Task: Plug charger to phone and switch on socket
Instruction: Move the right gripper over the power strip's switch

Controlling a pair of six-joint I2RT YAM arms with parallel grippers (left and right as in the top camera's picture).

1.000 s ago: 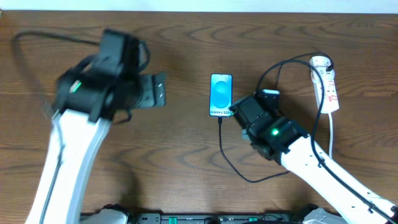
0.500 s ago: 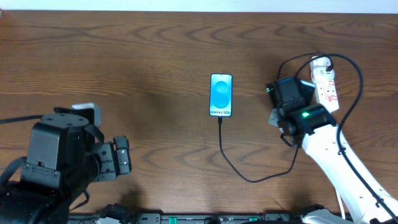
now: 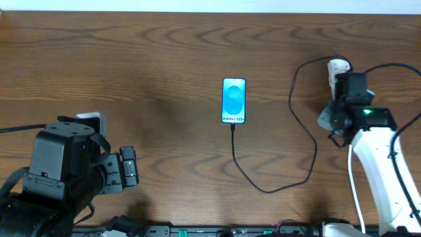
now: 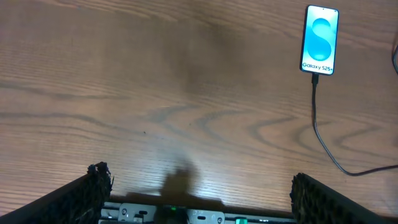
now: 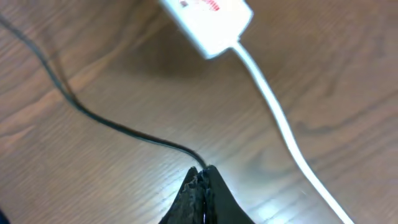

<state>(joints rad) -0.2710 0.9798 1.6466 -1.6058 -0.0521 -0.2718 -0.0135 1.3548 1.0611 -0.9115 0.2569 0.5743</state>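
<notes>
1. Phone (image 3: 233, 100), charger (image 3: 238, 164) and socket (image 5: 208, 15) all lie on the brown wooden table (image 3: 164, 52), which fills the overhead view edge to edge.
2. My left arm (image 3: 59, 168) bulks at the near left corner, well apart from all three. The left pincer (image 3: 130, 168) is released, spread wide and empty. Its two fingers (image 4: 93, 190) stand at opposite sides of the left wrist view with bare wood between them.
3. My right arm (image 3: 378, 158) reaches from the near right toward the far right. From overhead its black head sits right over the socket and covers most of it.
4. On to the socket: a white strip at the far right of the table, with red marks just showing in my right wrist view. Its rounded white plug (image 3: 338, 66) pokes out past my wrist on the far side, and its white cord (image 5: 273, 112) leaves the near end and runs toward me.
5. The phone lies flat mid-table, well left of the socket, screen up and lit blue, with its white band at the near end.
6. The charger is the thin black cable. Its plug tip (image 4: 314, 78) sits against the phone's near edge, and the cable curves near, swings right and climbs far toward the socket.
7. My right pincer (image 5: 200, 186) is clenched, tips pressed together over the wood, near the socket's cord end but apart from it. The cable runs right up to the tips and vanishes behind them, so I cannot tell whether it is pinched.
</notes>
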